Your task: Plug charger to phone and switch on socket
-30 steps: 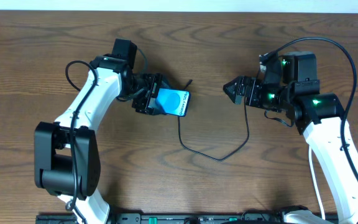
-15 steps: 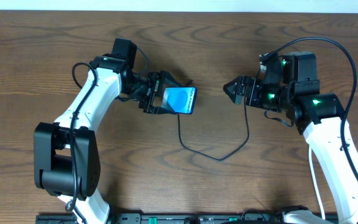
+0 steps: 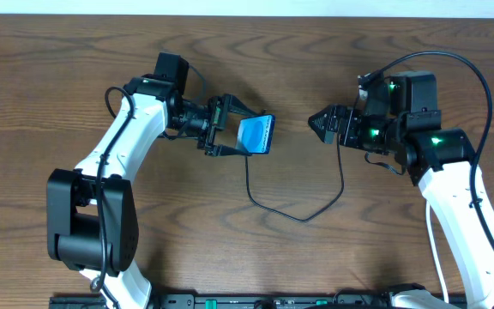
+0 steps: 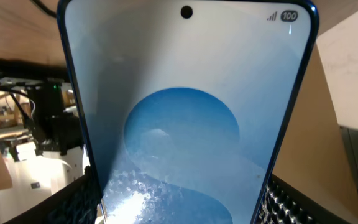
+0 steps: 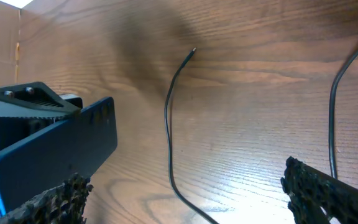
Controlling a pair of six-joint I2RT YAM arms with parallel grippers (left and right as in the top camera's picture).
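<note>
My left gripper [image 3: 245, 135] is shut on the phone [image 3: 256, 135] and holds it off the table, tipped up on its edge. In the left wrist view the blue screen of the phone [image 4: 185, 112] fills the frame, and the left gripper [image 4: 182, 205] clamps its two long sides. The charger [image 3: 303, 219] lies in a loop on the wood, and its plug tip [image 5: 193, 50] rests free beyond the phone [image 5: 55, 149]. My right gripper [image 3: 322, 125] stands open to the right, pointing at the phone, with nothing between its fingers. The socket is out of view.
A black rail [image 3: 273, 301] runs along the table's front edge. A thick black robot cable [image 3: 478, 77] arcs over my right arm. The charger cable [image 5: 332, 106] also passes under my right gripper [image 5: 188, 193].
My left gripper has lifted the phone, moved it right and tilted it up onto its edge. The right arm has not moved.
</note>
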